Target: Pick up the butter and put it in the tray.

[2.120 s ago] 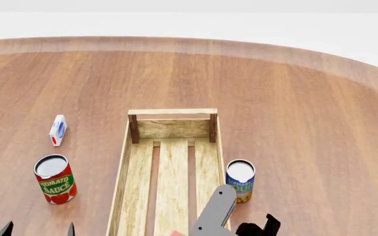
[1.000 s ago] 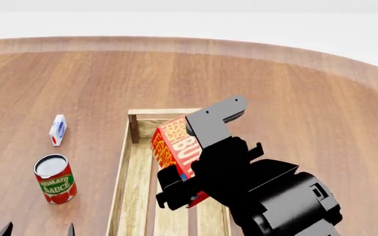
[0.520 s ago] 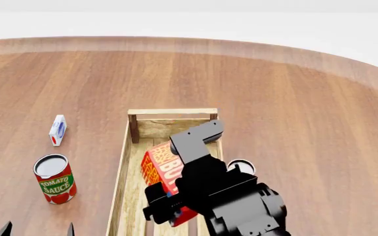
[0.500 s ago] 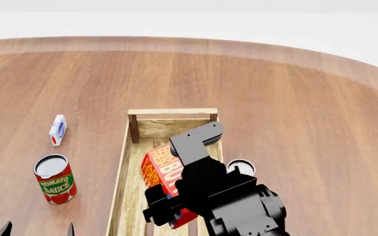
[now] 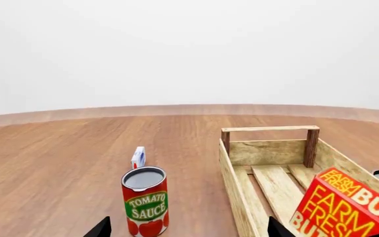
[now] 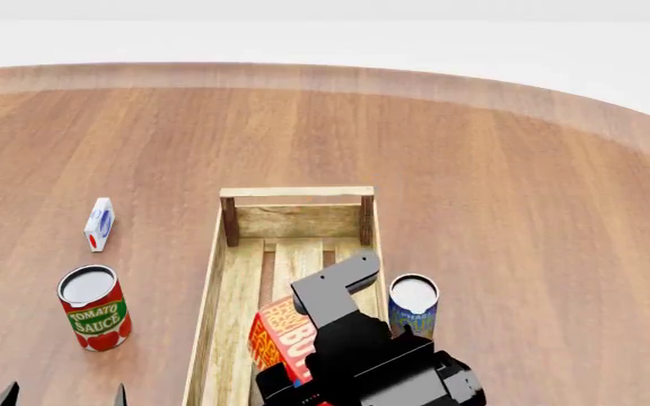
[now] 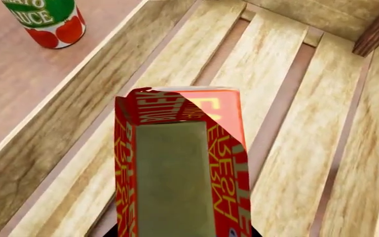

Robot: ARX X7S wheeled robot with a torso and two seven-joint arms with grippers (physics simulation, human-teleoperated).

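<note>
The butter point(image 6: 280, 341), a red and orange carton, is held tilted over the near part of the tray point(image 6: 298, 218), a long pale wooden crate. My right gripper point(image 6: 302, 372) is shut on the butter; its black body hides the carton's lower part. In the right wrist view the butter point(image 7: 179, 173) hangs just above the tray's slats point(image 7: 295, 148). The left wrist view shows the butter point(image 5: 347, 207) over the tray point(image 5: 268, 143). My left gripper point(image 6: 63, 396) shows only two black fingertips set wide apart at the lower left, with nothing between them.
A tomato sauce can point(image 6: 95, 308) stands left of the tray. A small white, blue and red carton point(image 6: 99, 224) lies farther back left. A blue-labelled can point(image 6: 413, 304) stands against the tray's right side. The round wooden table's edge point(image 6: 325, 74) curves behind.
My right gripper has carried the butter down and toward me over the tray, from higher up to low over the near slats. The left gripper has not moved.
</note>
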